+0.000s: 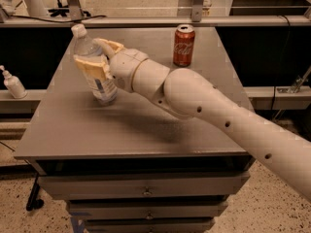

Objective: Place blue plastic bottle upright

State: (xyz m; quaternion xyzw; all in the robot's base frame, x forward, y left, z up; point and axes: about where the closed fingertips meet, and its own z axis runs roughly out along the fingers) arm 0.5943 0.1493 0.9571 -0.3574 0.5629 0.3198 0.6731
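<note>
Two tan fingers [92, 68] of the hand [88, 52] pinch the blue plastic bottle [103, 87] around its middle, one in front and one behind. The bottle leans a little, white cap tipped toward the far left. Its base is down at the grey surface [146, 130] on the left side, though I cannot tell if it touches. The white arm [218, 115] reaches in from the lower right. A red Coca-Cola can [184, 45] stands upright near the far edge, well apart from the bottle. Drawers [146, 191] sit beneath the surface. Off to the left, a white pump bottle [13, 84] stands on a ledge [29, 101].
</note>
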